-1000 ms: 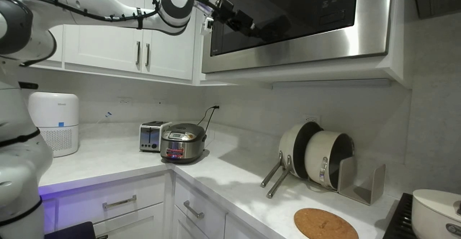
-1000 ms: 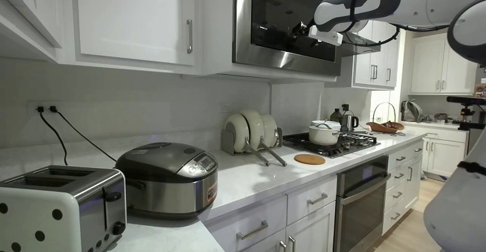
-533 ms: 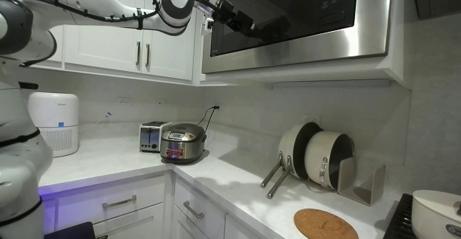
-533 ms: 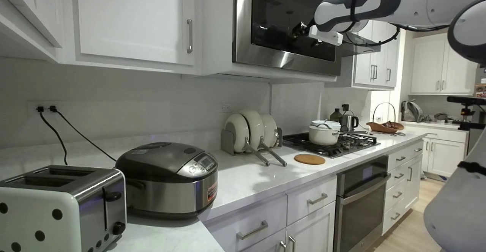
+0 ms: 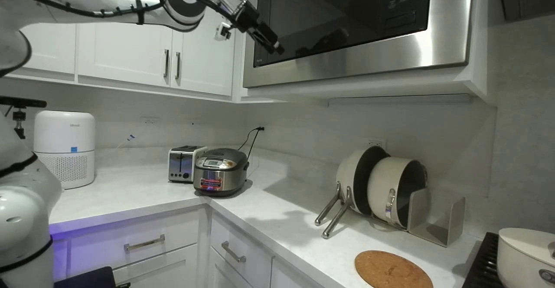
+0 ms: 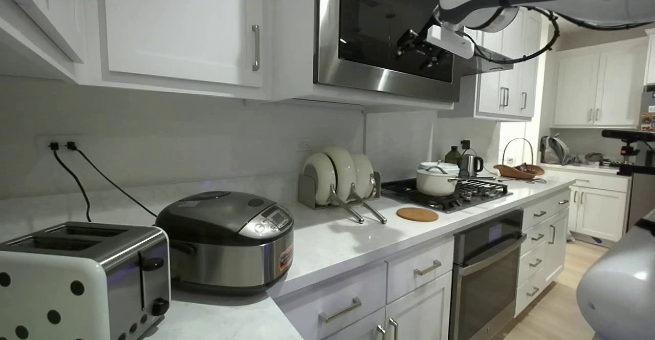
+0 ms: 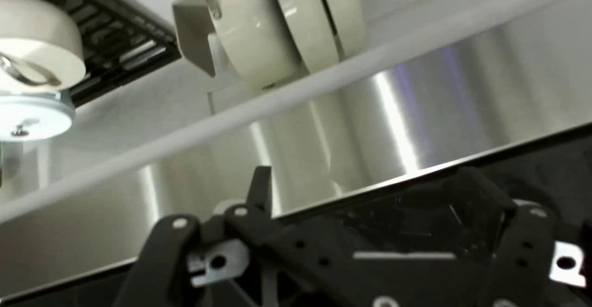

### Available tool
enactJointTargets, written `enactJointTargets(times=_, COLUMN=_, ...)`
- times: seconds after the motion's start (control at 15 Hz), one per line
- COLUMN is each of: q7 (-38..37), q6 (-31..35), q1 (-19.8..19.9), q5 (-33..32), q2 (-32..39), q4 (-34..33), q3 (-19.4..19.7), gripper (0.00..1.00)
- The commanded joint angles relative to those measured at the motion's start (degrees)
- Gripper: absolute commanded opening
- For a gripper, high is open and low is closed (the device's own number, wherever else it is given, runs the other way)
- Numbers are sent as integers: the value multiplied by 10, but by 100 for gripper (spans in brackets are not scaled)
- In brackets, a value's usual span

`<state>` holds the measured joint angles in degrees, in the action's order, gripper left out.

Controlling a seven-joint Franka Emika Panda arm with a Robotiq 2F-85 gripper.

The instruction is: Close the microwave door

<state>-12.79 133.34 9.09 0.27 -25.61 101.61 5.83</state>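
Note:
The microwave door (image 5: 329, 6) is a glossy black panel inside the stainless-steel microwave surround (image 5: 360, 60). It appears flush with that frame in both exterior views. My gripper (image 6: 414, 57) is in front of the door's lower part, fingers spread, with nothing between them. In an exterior view, a gap separates the gripper (image 5: 277, 49) from its dark reflection in the glass, so it looks apart from the door. From the wrist, my gripper (image 7: 367, 177) shows two wide-set fingers over the steel strip and the black glass (image 7: 545, 163).
White upper cabinets (image 5: 125, 58) adjoin the microwave. Below, on the counter (image 5: 277, 212), stand a rice cooker (image 5: 221, 173), a toaster (image 5: 185, 163), racked pans (image 5: 388, 188) and a cork mat (image 5: 392, 270). A white pot (image 6: 435, 183) sits on the stove.
The arm and gripper have pulled back from the microwave front in the last half second, widening the gap to the glass. The door looks unchanged, and the gripper has stayed open.

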Motion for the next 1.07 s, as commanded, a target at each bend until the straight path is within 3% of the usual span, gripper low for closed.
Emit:
enactJointTargets(times=0.0, q7=18, q6=-127, q1=-26, q5=40, q2=-116, q4=89, q3=-3, gripper=100)
enactJointTargets(times=0.2, q7=15, q6=-278, q1=-34, q5=44, q2=-153, q4=90, q3=-7, gripper=100)
enactJointTargets(times=0.53, q7=19, q6=-497, q1=-39, q5=33, q2=-154, q4=59, q3=-19, gripper=100)
enactJointTargets(times=0.6, q7=9, q6=-449, q1=-30, q5=36, q2=-161, q4=71, q3=-15, gripper=100)
enactJointTargets(times=1.0, q7=11, q6=-481, q1=-33, q5=36, q2=-160, q4=71, q3=-20, gripper=100)
